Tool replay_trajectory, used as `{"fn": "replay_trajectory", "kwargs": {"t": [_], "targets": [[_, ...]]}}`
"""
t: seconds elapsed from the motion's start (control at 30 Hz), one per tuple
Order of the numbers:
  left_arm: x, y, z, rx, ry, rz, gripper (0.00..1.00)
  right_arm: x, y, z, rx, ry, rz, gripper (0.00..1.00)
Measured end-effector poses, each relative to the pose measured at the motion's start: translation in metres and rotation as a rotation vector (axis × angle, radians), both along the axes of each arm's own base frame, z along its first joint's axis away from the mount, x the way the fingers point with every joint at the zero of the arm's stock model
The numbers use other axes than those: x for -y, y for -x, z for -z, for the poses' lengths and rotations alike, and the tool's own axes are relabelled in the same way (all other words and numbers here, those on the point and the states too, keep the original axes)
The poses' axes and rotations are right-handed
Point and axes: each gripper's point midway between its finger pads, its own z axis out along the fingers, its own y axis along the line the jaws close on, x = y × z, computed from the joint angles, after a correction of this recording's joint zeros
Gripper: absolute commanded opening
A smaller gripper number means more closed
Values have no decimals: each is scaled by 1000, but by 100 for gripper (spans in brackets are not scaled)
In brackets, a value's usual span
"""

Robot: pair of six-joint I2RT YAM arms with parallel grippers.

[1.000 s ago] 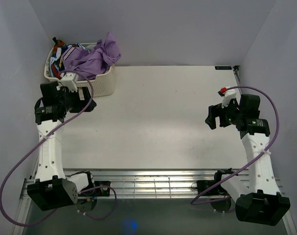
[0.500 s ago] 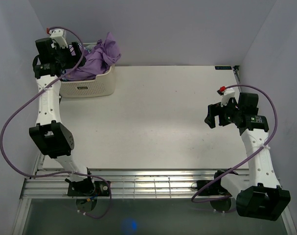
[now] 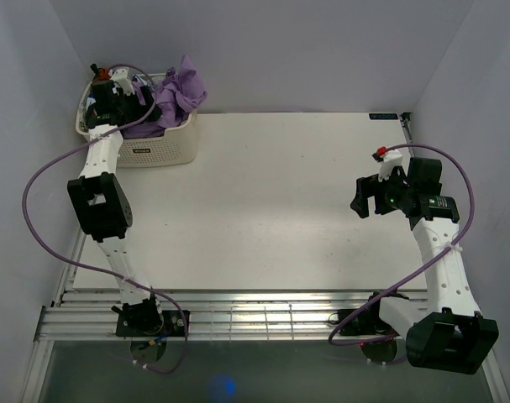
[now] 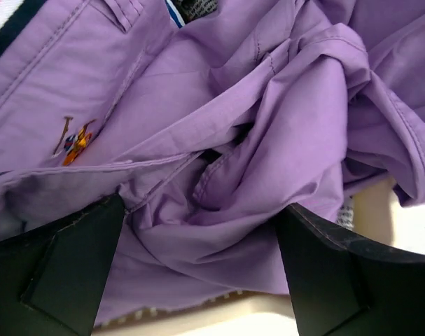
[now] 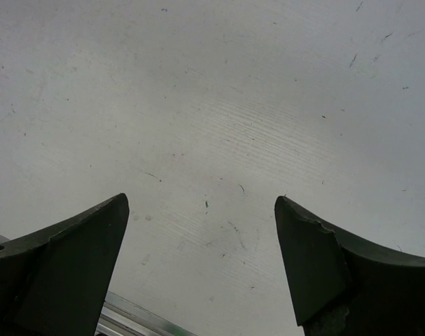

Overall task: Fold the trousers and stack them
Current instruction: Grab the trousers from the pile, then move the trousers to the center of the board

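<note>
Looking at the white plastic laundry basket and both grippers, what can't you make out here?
Top view: whatever lies under the purple trousers in the white plastic laundry basket is covered by them and the left gripper.
Left wrist view: the trousers' full outline runs off the frame edges.
Left wrist view: the orange embroidered logo is too small to read.
Right wrist view: the right gripper's height above the white table is unclear.

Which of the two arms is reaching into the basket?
The left. The left gripper, jaws open, is over the purple trousers in the basket; the right gripper hangs over the table, away from it.
</note>
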Motion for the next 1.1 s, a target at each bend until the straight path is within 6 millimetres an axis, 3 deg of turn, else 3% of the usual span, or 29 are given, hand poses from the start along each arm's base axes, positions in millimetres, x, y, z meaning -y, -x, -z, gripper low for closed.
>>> {"fn": "replay_trajectory", "kwargs": {"t": [0.17,0.2,0.23,0.27,0.4,0.5,0.57,0.67,0.83,0.97,1.1], "targets": [[1,-18,13,8,0,7,98,0,0,1,-5,-3,3,90],[0,-21,12,13,-1,6,94,0,0,1,-5,-3,5,90],[0,-23,12,15,0,3,87,0,0,1,-5,-1,6,90],[0,-25,12,18,1,3,67,1,0,1,-6,-1,7,90],[3,-29,16,15,11,11,19,2,-1,1,-6,4,12,90],[9,-29,10,20,28,35,0,2,-1,1,-6,7,14,90],[13,-29,-1,31,43,51,0,2,-1,1,-5,6,15,90],[19,-31,-30,74,72,69,0,2,-2,1,-2,6,15,90],[35,-19,-110,233,147,112,0,1,-2,0,0,-4,13,90],[57,18,-208,426,215,179,0,0,-4,-2,11,-9,14,90],[81,79,-308,634,272,279,0,0,-5,-4,19,-13,13,90]]}}
